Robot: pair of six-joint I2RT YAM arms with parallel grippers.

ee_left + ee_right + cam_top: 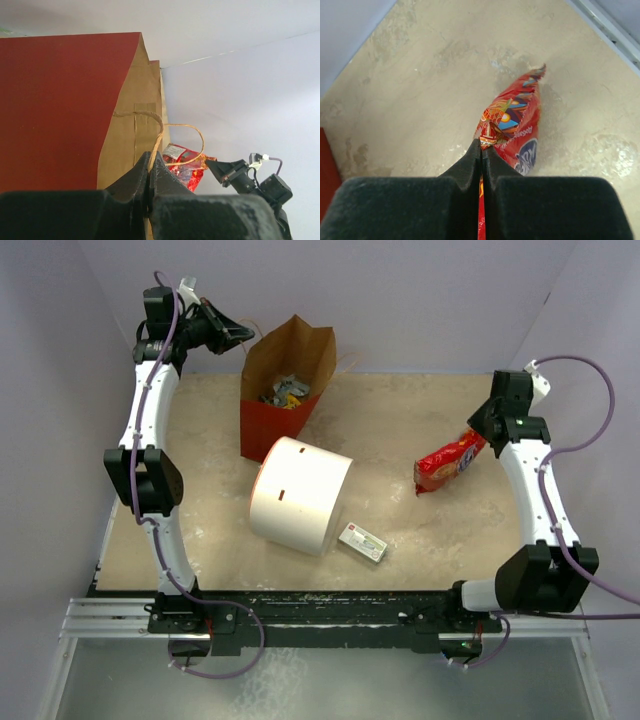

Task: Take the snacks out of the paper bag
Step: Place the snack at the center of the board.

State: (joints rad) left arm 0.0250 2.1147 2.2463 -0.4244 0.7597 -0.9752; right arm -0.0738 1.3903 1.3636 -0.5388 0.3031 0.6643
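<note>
White cylinder (300,495), flat box (362,542) (just beside)

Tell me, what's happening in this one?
The left claw is pinched shut on a twisted handle of the red paper bag, which stands at the back of the table. The right claw grips the red cookie bag by one end, already outside. Small shiny packets are inside the paper bag.

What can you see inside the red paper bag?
Small shiny packets, silver and yellow, lie heaped in the open paper bag. Whatever lies beneath them is covered by the heap and the bag's walls.
</note>
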